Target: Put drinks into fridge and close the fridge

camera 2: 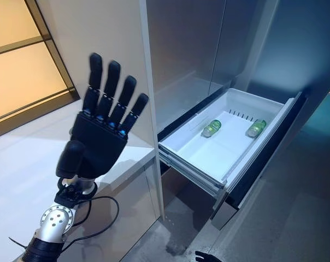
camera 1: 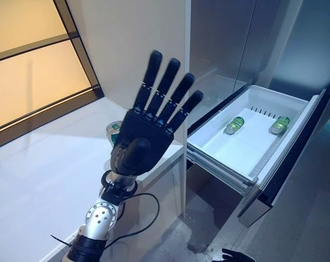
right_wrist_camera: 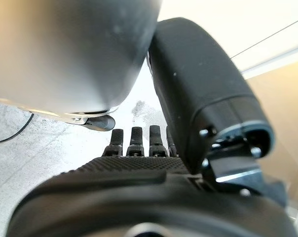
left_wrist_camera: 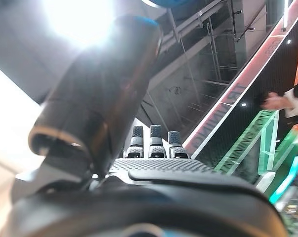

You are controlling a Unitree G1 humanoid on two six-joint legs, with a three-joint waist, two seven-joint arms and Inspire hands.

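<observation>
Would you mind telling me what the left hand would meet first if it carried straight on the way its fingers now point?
Probably the pale wall panel: the open left hand is raised with fingers pointing up and away toward it. Nothing shows between, though depth is unclear.

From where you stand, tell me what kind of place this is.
Probably a kitchen or a kitchen showroom. A fridge drawer stands pulled open with two green cans lying in it, beside a white counter. The left hand is raised open over the counter; another can stands behind it.
</observation>
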